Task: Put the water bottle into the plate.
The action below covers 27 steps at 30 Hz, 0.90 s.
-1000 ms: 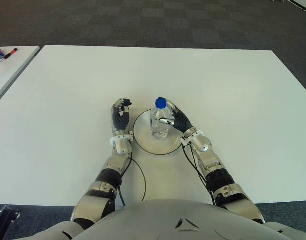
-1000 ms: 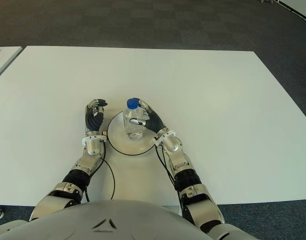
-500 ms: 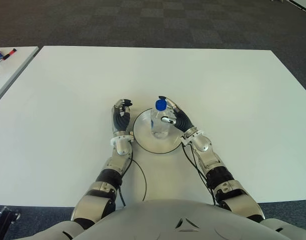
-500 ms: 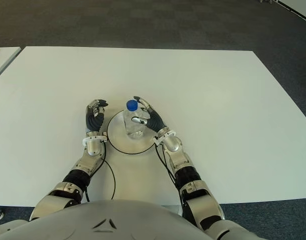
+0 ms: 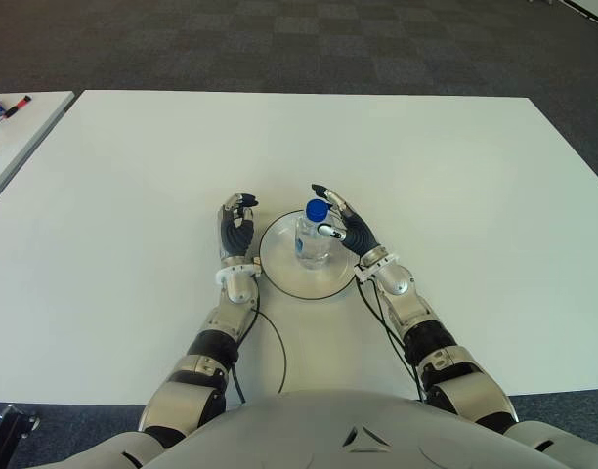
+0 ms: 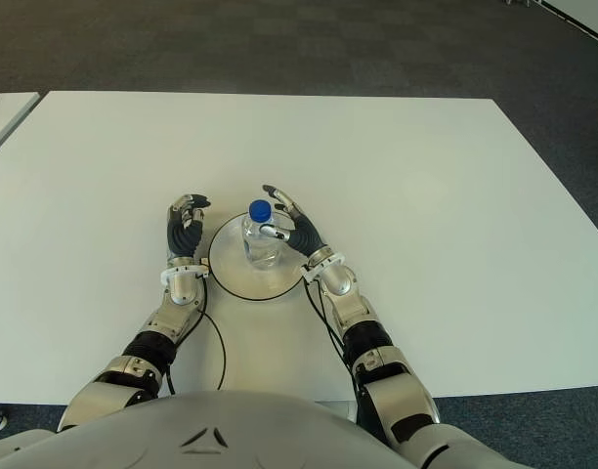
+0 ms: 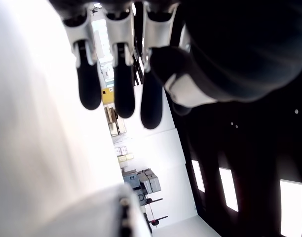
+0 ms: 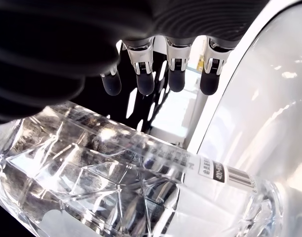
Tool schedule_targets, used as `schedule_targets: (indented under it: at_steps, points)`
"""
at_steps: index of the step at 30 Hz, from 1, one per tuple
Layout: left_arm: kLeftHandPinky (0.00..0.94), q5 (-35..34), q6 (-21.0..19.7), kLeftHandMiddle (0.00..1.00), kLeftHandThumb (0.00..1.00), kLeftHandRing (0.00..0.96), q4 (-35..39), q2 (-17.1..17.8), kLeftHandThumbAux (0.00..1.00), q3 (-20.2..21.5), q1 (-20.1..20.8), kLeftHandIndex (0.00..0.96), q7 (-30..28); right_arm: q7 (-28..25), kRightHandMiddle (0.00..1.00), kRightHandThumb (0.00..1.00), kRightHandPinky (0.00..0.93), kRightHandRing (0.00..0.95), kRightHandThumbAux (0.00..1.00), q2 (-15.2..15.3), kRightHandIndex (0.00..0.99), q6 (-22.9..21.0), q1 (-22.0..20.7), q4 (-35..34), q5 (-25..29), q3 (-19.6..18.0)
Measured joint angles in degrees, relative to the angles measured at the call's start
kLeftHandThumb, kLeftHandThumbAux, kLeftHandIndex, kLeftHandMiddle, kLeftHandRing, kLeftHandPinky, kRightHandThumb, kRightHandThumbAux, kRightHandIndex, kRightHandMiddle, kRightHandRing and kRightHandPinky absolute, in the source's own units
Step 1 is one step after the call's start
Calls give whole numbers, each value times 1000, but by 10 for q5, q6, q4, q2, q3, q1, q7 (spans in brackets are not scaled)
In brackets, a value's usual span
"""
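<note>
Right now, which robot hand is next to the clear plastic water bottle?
The right robot hand, fingers spread beside the blue-capped clear water bottle standing in the round white plate. The left robot hand shows outside the plate's left edge.

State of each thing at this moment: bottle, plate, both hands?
Bottle: upright on the plate, blue cap on, not gripped.
Plate: flat on the table, holds the bottle.
Right hand: open, fingers spread beside the bottle on its right.
Left hand: idle left of the plate, fingers curled, empty.
</note>
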State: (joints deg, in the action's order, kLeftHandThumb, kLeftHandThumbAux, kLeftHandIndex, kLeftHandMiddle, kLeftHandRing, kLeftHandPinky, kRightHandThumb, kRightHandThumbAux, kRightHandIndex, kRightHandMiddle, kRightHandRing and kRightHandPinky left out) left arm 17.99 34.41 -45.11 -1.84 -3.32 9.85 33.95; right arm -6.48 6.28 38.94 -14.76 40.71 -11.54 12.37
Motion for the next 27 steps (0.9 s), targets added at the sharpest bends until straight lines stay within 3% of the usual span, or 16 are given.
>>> schedule_targets:
  at_steps: [27]
  points:
    - [438,9,-5,466,838,413,1,-1,678,0,0,398,21,-9,0,537,110,0,273,0,0,8,-15,24,8,-3]
